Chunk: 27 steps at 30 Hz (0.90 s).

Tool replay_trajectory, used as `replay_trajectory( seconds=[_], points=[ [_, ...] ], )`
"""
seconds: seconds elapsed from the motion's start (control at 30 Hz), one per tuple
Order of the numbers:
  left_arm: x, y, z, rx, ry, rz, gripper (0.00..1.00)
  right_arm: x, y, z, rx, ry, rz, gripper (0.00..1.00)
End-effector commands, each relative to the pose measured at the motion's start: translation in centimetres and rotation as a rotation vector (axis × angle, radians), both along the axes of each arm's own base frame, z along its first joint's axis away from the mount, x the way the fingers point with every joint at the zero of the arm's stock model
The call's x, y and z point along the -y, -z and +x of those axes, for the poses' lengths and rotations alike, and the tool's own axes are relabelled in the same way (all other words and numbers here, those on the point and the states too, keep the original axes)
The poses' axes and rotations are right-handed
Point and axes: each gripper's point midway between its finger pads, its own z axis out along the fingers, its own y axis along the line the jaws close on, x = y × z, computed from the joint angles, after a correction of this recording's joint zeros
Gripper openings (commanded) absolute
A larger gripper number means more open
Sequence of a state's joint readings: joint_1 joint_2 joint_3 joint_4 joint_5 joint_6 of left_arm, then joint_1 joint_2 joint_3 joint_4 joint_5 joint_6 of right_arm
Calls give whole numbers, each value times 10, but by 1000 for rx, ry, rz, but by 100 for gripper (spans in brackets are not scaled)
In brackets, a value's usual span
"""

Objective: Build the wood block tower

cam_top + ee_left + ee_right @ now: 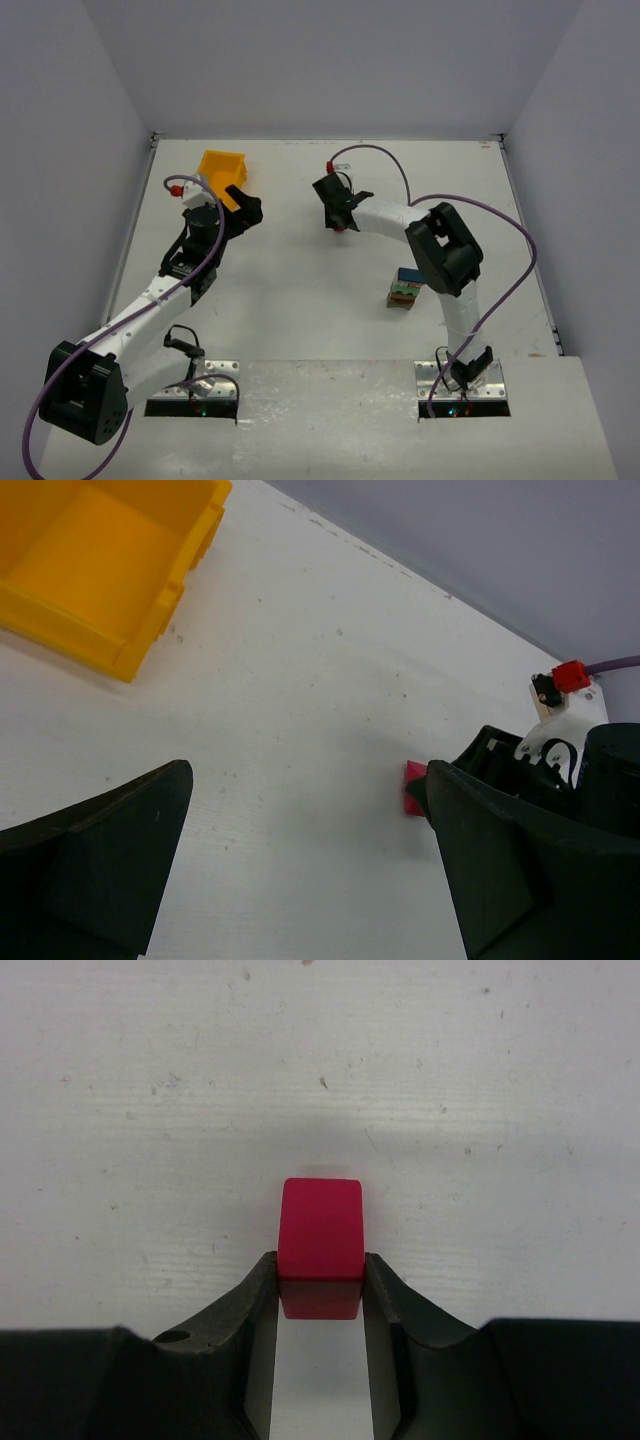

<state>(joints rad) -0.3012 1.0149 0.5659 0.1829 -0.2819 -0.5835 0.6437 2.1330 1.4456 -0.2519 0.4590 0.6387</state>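
Observation:
My right gripper (343, 224) is shut on the magenta prism (320, 1245); its fingertips (262, 1272) press both sides of it, down at the table surface. The prism also shows in the top view (345, 227) and in the left wrist view (415, 788), partly hidden behind my left finger. The tower (405, 288) is a short stack with a blue block on top, green and red below, an olive-brown base; it stands right of centre beside the right arm. My left gripper (243, 212) is open and empty, near the bin.
The yellow-orange plastic bin (223, 172) sits at the back left, shown empty in the left wrist view (95, 565). Purple cables loop over both arms. The right arm's elbow (445, 250) hangs close over the tower.

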Motion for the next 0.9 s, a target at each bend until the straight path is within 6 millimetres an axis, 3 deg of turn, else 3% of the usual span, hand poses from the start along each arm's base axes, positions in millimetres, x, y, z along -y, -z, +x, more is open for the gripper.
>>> replay_trajectory(
  seconds=[0.0, 0.07, 0.2, 0.3, 0.33, 0.43, 0.53, 0.6, 0.67, 0.8, 0.83, 0.87],
  points=[
    [-4, -14, 3, 49, -24, -1, 100, -23, -100, 32, 258, -249, 13, 17],
    [-6, -13, 2, 50, -29, 2, 100, -29, -144, 37, 355, -381, -6, 16],
    [-9, -11, 3, 44, -47, 11, 100, -41, -204, 27, 450, -630, 15, 13],
    [-14, -11, 5, 34, -72, 31, 100, -33, -238, 11, 516, -808, -97, 10],
    [-14, -11, 5, 31, -72, 36, 100, -31, -237, 10, 512, -833, -127, 10],
    [-29, -8, 4, 3, -147, 76, 100, 0, -268, -3, 518, -898, -141, 6],
    [-31, -11, 4, 7, -155, 85, 100, 33, -284, -17, 480, -961, -92, 6],
    [-26, -15, 4, 21, -119, 94, 100, 60, -279, -33, 422, -1010, -104, 6],
    [-21, -17, 6, 37, -84, 103, 100, 81, -282, -60, 402, -1063, -155, 6],
    [-19, -13, 8, 30, -70, 119, 100, 92, -274, -114, 335, -1173, -142, 6],
    [-18, -11, 10, 27, -64, 125, 100, 96, -267, -132, 304, -1201, -135, 6],
    [-17, -8, 13, 18, -57, 134, 100, 101, -272, -153, 323, -1231, -144, 6]
  ],
)
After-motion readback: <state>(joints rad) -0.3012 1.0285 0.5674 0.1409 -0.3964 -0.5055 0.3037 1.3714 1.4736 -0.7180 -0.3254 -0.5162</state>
